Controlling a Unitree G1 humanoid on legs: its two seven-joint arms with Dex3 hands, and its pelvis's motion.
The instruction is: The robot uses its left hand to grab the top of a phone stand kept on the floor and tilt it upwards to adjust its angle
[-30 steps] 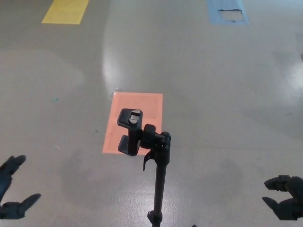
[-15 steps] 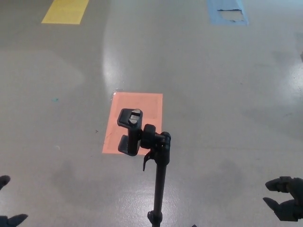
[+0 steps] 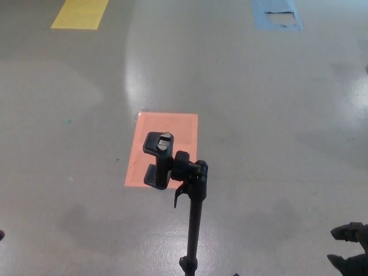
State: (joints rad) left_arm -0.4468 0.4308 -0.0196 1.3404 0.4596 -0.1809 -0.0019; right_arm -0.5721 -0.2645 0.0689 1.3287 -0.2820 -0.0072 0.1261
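A black phone stand (image 3: 194, 213) rises from the bottom centre of the head view. Its pole ends in a joint with a small lever. The phone clamp (image 3: 159, 161) sticks out to the left of the joint, tilted up toward me. Nothing touches the stand. Only a dark sliver of my left hand (image 3: 1, 234) shows at the picture's left edge, far from the stand. My right hand (image 3: 351, 248) is low at the right edge, open and holding nothing, well apart from the pole.
The stand's clamp hangs over an orange rectangle (image 3: 172, 129) marked on the glossy grey floor. A yellow patch (image 3: 79, 12) lies at the far left and a worn blue patch (image 3: 276, 12) at the far right.
My left hand has dropped down and left, almost out of the picture. My right hand has slid a little lower and to the right. The stand has not moved.
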